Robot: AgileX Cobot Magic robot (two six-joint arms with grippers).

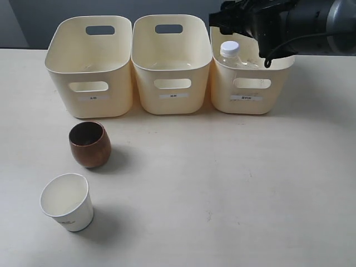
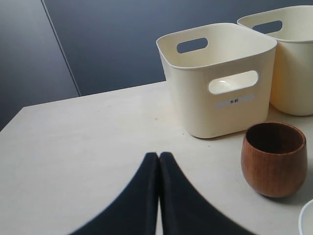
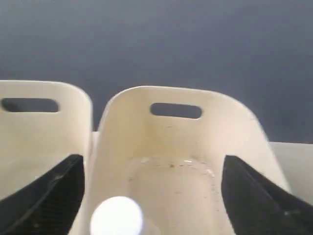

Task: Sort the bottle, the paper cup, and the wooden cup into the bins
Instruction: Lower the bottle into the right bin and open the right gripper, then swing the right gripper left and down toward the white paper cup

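From the exterior view, three cream bins sit in a row at the back of the desk [image 1: 233,183]. The left bin [image 1: 89,67] and the middle bin [image 1: 172,64] have nothing in them that shows. The right bin [image 1: 251,83] has the bottle [image 1: 230,53] standing inside it, with its white cap poking up above the rim. The right arm [image 1: 289,22] hangs over that bin. Its gripper is too dark to make out here. The wooden cup [image 1: 89,144] stands upright on the desk in front of the left bin. The paper cup [image 1: 67,202] stands upright near it, closer to the front edge.

In the left wrist view, the left gripper [image 2: 159,156] has its two black fingers pressed together with nothing between them. It is well above the bare desk. The wooden cup [image 2: 274,159] stands beside a bin [image 2: 217,81], apart from the gripper.

In the right wrist view, the right gripper [image 3: 151,196] has its fingers [image 3: 49,196] spread wide apart and holds nothing. It is above the bin [image 3: 176,132]. The bottle's white cap [image 3: 117,215] is down inside the bin, between the fingers but not touching them.
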